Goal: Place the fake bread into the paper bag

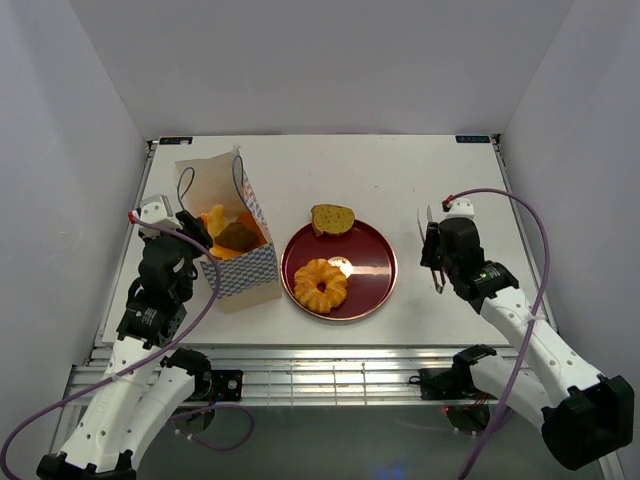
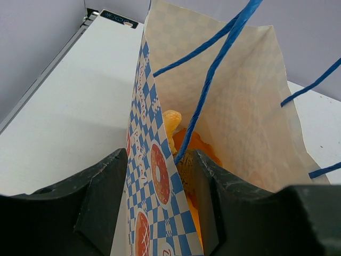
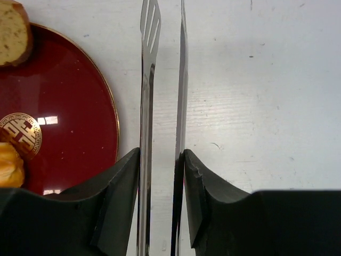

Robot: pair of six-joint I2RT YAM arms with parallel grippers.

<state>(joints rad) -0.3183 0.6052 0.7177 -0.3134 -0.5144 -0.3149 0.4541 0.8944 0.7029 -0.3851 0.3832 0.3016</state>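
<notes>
1. The left claw (image 2: 160, 205) is partly open around the near wall of the paper bag (image 2: 250, 106); one finger (image 2: 98, 200) is on the blue-checkered outside and the other sits inside the mouth, so the paper is between them.
2. The bag stands upright at the left side of the table (image 1: 400, 170) with its mouth open; blue cord handles (image 2: 213, 69) hang across the opening.
3. Some of the bread is down inside the bag: a pale yellow piece (image 2: 171, 124) and an orange piece (image 2: 194, 144) lie against each other; from above a dark brown chunk (image 1: 237, 237) shows beside them.
4. The right claw (image 3: 160, 205) is clamped on a pair of metal tongs (image 3: 150, 80), its fingers squeezing the two arms from either side; the arms run close together away from the claw, and the white table shows through the narrow gap.
5. The tongs hang over bare table just right of the dark-red plate (image 3: 69, 106); the plate sits just beside the bag, between the two arms.
6. On the plate, a ring-shaped pastry (image 1: 320, 285) lies at the near left; a brown slice (image 1: 332, 218) rests on the far rim, apart from it.
</notes>
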